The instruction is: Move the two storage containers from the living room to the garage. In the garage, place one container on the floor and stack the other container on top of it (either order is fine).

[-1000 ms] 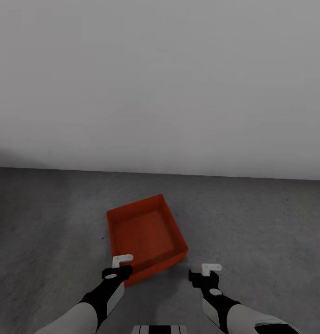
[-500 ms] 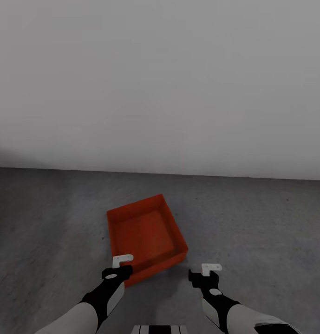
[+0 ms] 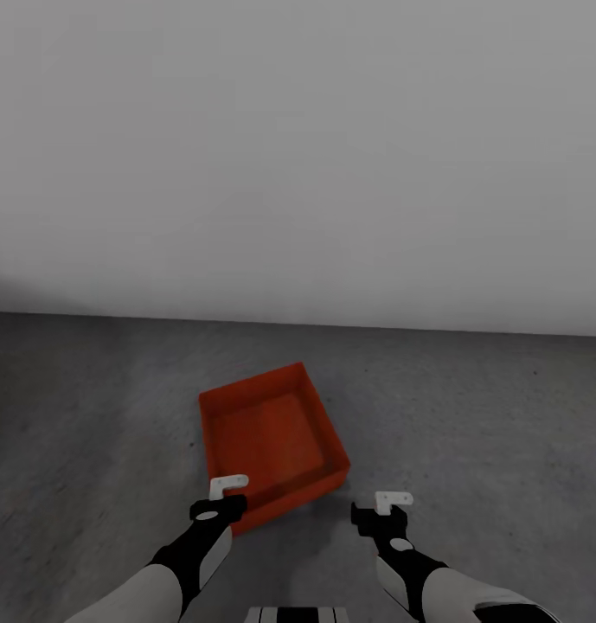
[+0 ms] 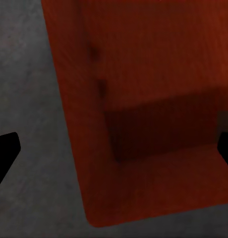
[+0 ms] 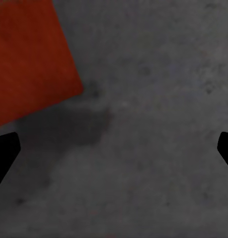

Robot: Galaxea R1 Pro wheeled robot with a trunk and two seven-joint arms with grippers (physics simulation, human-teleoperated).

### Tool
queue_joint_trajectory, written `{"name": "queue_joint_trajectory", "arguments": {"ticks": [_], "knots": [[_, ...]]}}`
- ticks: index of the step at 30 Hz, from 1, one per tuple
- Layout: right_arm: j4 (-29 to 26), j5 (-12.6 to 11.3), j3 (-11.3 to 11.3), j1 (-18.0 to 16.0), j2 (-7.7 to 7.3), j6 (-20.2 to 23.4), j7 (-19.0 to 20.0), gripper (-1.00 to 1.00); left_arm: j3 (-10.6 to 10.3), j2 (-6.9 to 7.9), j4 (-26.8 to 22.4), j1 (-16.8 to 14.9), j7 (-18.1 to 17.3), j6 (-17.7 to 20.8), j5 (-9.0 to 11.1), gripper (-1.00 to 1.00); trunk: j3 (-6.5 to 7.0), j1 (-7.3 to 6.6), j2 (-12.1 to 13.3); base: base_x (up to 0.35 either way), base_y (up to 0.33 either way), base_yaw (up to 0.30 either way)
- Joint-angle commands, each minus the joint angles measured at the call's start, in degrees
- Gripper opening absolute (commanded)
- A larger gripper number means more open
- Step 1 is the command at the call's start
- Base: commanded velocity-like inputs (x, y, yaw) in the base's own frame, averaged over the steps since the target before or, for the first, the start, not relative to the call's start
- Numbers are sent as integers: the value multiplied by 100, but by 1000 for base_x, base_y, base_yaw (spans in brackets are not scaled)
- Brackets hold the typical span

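One red-orange storage container sits open-topped and empty on the dark grey concrete floor of the garage, turned at a slight angle. My left gripper hangs over its near left corner, open, with nothing held; in the left wrist view the container lies below, between the dark fingertips. My right gripper is open over bare floor, just to the right of the container's near right corner.
A plain white wall rises a short way behind the container and spans the whole view. Grey concrete stretches to both sides of the container.
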Motion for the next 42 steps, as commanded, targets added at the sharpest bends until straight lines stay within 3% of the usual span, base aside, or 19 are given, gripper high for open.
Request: {"name": "queue_joint_trajectory", "arguments": {"ticks": [1,42], "knots": [[6,-11,24,-3,2,-16,-23,100,-49,4,-11,0,39,26,57,100,14,-23,39,0,0,0],[6,-11,24,-3,2,-15,-23,100,-32,21,-20,0,47,18,57,100,750,-923,1683,0,0,0]]}}
